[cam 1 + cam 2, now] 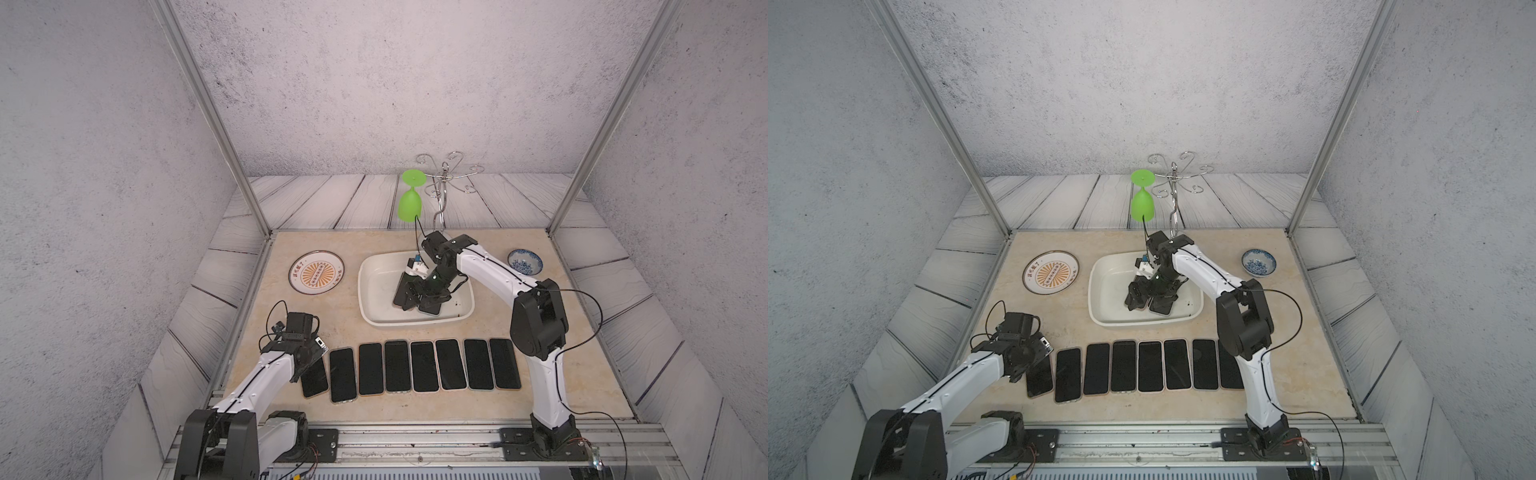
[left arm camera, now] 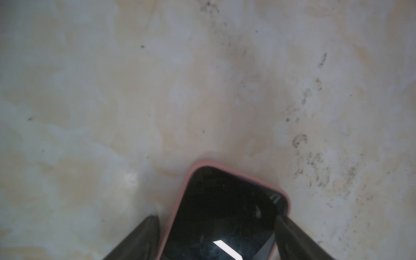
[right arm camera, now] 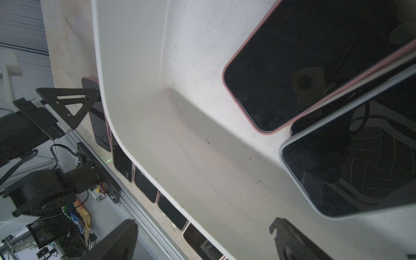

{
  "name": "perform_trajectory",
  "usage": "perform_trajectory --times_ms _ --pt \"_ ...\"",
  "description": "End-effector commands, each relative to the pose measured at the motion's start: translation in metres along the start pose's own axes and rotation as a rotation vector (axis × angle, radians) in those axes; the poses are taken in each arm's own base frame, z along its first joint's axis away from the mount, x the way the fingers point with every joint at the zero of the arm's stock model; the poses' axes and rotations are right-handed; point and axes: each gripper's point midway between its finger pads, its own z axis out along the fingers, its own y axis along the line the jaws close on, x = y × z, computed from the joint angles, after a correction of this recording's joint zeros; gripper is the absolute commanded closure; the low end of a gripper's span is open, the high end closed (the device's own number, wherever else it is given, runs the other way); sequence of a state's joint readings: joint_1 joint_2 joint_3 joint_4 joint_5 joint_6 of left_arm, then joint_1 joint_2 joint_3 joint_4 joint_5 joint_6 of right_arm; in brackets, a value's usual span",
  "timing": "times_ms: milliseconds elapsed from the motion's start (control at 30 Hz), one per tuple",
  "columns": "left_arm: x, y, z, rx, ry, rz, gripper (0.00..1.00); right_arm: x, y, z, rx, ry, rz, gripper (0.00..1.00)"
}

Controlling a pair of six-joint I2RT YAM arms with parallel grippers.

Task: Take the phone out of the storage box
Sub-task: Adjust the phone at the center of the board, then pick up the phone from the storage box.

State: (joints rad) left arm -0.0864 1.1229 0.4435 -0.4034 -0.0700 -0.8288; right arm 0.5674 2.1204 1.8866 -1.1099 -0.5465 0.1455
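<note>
Beige tabletop [image 1: 582, 374]; right pincer [image 3: 204, 222] open, masking storage box [image 1: 376, 286] phones [image 3: 304, 67]; left pincer [image 2: 217, 217] open.

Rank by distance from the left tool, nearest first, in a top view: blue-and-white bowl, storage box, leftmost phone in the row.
1. Leftmost phone, directly under the left tool.
2. Storage box, mid-table, toward the right.
3. Blue-and-white bowl, far right corner.

Smooth plastic storage box [image 1: 368, 291], glossy blk phone [image 3: 304, 67], matt tabletop [image 2: 157, 90]
</note>
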Motion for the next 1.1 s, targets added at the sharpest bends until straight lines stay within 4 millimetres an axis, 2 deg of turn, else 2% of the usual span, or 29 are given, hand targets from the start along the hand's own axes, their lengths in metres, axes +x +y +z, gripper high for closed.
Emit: perform_trajectory --times_ms 0,167,367,433,567,700,767,833,900,967,1067 --pt "0.009 -0.022 0.005 0.108 0.059 0.040 0.14 0.007 -0.001 -0.004 0.015 0.010 0.011 0.01" --pt "0.007 -0.041 -0.002 0.172 0.085 0.106 0.13 0.008 -0.002 -0.005 0.023 0.005 0.016 0.01" --pt "0.014 -0.028 -0.013 0.139 0.100 0.099 0.07 0.011 -0.010 -0.014 0.076 -0.049 0.048 0.01" --pt "0.013 -0.025 -0.020 0.130 0.086 0.086 0.00 0.010 -0.012 -0.026 0.071 -0.107 0.078 0.01" --pt "0.000 -0.029 -0.044 0.154 0.031 0.082 0.02 0.014 -0.019 -0.060 0.093 -0.209 0.133 0.01" --pt "-0.009 -0.044 -0.066 0.243 -0.016 0.113 0.02 0.027 -0.044 -0.086 0.181 -0.302 0.228 0.01" --pt "-0.011 -0.061 -0.077 0.302 -0.019 0.176 0.02 0.028 -0.066 -0.092 0.157 -0.352 0.320 0.01" --pt "-0.013 -0.084 -0.090 0.342 -0.026 0.263 0.02 0.023 -0.078 -0.095 0.132 -0.369 0.356 0.01" --pt "-0.014 -0.121 -0.109 0.400 -0.038 0.380 0.02 0.019 -0.086 -0.097 0.165 -0.342 0.365 0.01" --pt "-0.009 -0.170 -0.131 0.472 -0.038 0.528 0.02 0.014 -0.090 -0.100 0.182 -0.353 0.371 0.01" --pt "0.005 -0.234 -0.142 0.523 0.013 0.720 0.02 0.010 -0.095 -0.113 0.189 -0.401 0.390 0.01"
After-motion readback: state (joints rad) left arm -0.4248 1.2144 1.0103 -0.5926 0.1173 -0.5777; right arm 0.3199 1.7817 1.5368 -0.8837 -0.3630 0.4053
